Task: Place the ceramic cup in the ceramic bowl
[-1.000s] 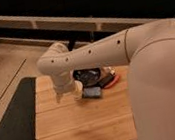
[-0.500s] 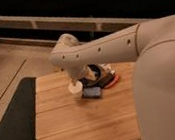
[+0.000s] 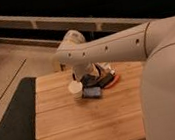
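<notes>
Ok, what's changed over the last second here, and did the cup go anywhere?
The arm swung to the right and back, away from the ceramic cup. The pincer now hangs just right of the cup, by the ceramic bowl. Nothing was visibly picked up or released. Unchanged: the cup stands on the wooden table, outside the bowl, with the blue-grey block beside it.

A wooden worktop (image 3: 91, 129) carries a dark blue-grey block (image 3: 92, 92) and an orange flat item (image 3: 115, 80) (partly hidden), both beside the gripper (image 3: 86, 79); a dark mat (image 3: 14, 123) lies along its left edge.
</notes>
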Robot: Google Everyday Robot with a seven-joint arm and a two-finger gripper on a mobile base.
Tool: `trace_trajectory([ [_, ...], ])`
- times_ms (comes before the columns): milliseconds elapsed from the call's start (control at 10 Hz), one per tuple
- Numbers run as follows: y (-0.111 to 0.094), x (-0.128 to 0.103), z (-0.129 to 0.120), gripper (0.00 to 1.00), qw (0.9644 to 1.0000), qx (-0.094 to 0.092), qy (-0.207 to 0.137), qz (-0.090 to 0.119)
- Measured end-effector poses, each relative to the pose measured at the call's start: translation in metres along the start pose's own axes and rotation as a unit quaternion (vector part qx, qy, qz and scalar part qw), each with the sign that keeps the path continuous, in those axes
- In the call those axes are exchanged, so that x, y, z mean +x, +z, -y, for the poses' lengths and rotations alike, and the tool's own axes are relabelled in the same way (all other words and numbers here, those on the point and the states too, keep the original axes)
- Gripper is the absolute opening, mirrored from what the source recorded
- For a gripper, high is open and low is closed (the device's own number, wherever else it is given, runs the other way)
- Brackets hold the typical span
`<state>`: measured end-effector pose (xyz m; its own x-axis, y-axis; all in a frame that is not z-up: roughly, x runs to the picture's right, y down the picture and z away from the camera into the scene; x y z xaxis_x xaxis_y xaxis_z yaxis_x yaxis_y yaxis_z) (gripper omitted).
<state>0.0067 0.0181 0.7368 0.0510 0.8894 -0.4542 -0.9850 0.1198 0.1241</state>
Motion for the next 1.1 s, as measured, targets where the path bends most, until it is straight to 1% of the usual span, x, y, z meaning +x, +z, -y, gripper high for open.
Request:
trace_trajectory([
  [100,0.005,-0.002,0.0,0.65,1.0,0.001,-0.004,-0.003],
  [300,0.022,-0.009,0.008,0.65,0.9998,0.002,-0.006,-0.02],
  [500,0.038,-0.014,0.01,0.65,0.9994,-0.005,-0.005,-0.035],
  [600,0.046,-0.017,0.01,0.65,0.9989,-0.014,-0.001,-0.044],
  [800,0.061,-0.022,0.001,0.65,0.9975,-0.04,-0.003,-0.058],
  [900,0.068,-0.024,-0.009,0.65,0.9963,-0.055,-0.012,-0.065],
  [1100,0.08,-0.024,-0.02,0.65,0.9937,-0.072,-0.032,-0.08],
])
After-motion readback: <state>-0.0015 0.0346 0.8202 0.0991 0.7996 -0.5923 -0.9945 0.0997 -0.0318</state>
